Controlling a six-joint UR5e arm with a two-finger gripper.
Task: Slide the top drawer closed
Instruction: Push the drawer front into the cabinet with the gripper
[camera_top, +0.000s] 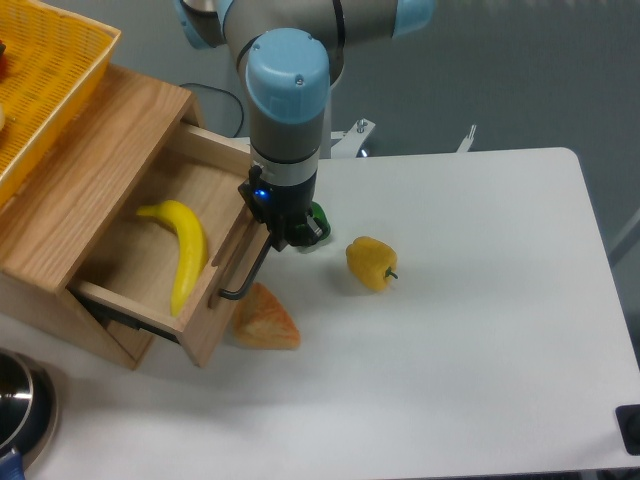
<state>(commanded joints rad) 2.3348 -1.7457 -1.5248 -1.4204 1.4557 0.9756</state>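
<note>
The top drawer (150, 262) of light oak stands partly pulled out of its wooden cabinet (75, 190), with a yellow banana (182, 252) lying inside. Its long black bar handle (245, 272) runs along the front panel. My gripper (288, 238) sits right against the upper end of that handle and the drawer front. The fingers are hidden under the wrist, so whether they are open or shut does not show.
A yellow bell pepper (371, 263) lies on the white table (470, 330) right of the gripper. An orange wedge-shaped piece (264, 320) rests by the drawer's front corner. A green object (318, 214) peeks out behind the gripper. A yellow basket (45, 80) sits on the cabinet; a metal bowl (20, 410) is at bottom left.
</note>
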